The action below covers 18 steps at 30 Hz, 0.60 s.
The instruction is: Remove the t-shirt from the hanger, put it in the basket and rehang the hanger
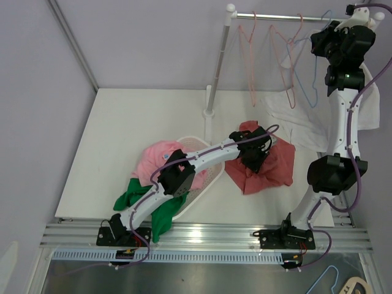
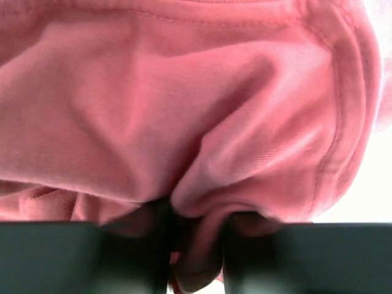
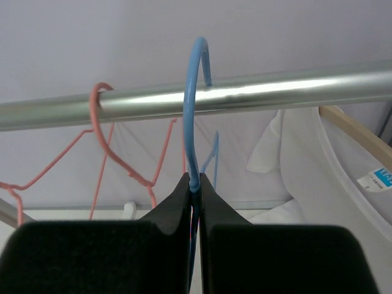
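A red t-shirt (image 1: 272, 170) lies crumpled on the table right of centre, off any hanger. My left gripper (image 1: 252, 159) is pressed down into it. In the left wrist view a fold of the red t-shirt (image 2: 214, 110) is pinched between the dark fingers of the left gripper (image 2: 196, 251). A bare blue hanger (image 1: 305, 86) hangs from the rail (image 1: 275, 17) at the back right. My right gripper (image 1: 323, 41) is up at the rail; in the right wrist view the right gripper (image 3: 195, 180) is shut on the neck of the blue hanger (image 3: 191, 104), just under its hook.
Two bare pink hangers (image 1: 251, 55) hang on the rail left of the blue one. A white t-shirt (image 3: 318, 171) on a wooden hanger hangs to the right. A white basket (image 1: 211, 179) holds a pink garment (image 1: 160, 156); a green one (image 1: 138, 196) spills out. The rack's pole (image 1: 217, 67) stands mid-back.
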### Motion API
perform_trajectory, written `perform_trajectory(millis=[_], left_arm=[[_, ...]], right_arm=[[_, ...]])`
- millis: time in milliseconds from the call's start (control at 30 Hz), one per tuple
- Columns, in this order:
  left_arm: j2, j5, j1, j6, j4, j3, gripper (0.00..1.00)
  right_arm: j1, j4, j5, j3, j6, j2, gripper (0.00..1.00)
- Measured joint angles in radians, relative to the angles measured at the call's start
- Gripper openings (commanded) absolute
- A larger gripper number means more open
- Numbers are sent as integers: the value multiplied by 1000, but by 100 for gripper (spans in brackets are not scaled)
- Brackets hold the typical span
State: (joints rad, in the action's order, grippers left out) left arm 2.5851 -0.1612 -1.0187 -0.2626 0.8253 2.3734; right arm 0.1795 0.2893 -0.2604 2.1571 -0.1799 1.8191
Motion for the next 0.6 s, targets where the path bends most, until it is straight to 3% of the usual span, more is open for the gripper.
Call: perform_trajectory(millis=[33, 200, 300, 533, 600], left_arm=[[2, 1, 0, -4, 0, 0, 1], [3, -5, 0, -10, -3, -5, 1], [-44, -13, 1, -16, -75, -103, 1], [-252, -9, 0, -25, -127, -392, 1], [-319, -10, 0, -25, -119, -435, 1]], right_arm=[[1, 0, -1, 22, 1, 26, 0], [1, 10, -12, 152, 2, 153, 0], [1, 21, -18, 202, 1, 209, 0], [2, -10, -22, 150, 0, 201, 0], [2, -54, -18, 76, -2, 163, 10]])
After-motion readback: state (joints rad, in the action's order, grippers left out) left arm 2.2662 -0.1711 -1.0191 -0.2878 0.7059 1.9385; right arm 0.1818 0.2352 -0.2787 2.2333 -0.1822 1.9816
